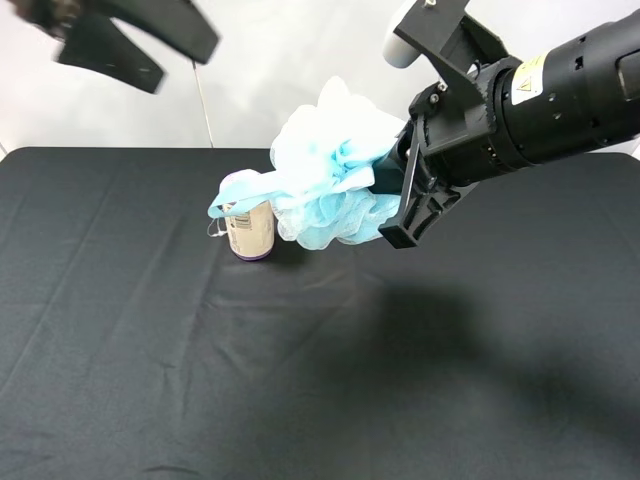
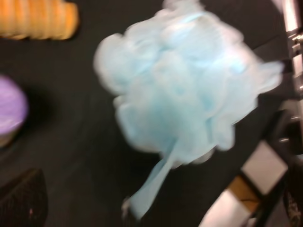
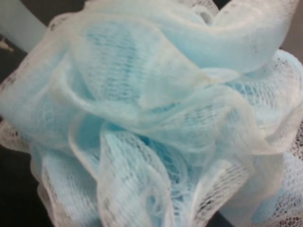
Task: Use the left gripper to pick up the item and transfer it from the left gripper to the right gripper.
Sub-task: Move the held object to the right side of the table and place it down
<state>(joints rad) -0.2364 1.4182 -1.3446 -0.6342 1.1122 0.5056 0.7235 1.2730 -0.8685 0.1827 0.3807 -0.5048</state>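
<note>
The item, a pale blue and white mesh bath pouf, hangs in the air above the black table. My right gripper, on the black arm with the yellow sticker, is shut on its right side. The mesh fills the right wrist view. The pouf's loop tail hangs clear of the purple-topped roll. My left gripper, all black, is raised at the far left, open and empty, apart from the pouf. The left wrist view shows the pouf from above, with one black finger at the edge.
The purple-topped roll stands upright on the black cloth, just left of the pouf. A ridged tan wooden piece lies beyond it in the left wrist view. The right arm's grey bracket sticks up at the back.
</note>
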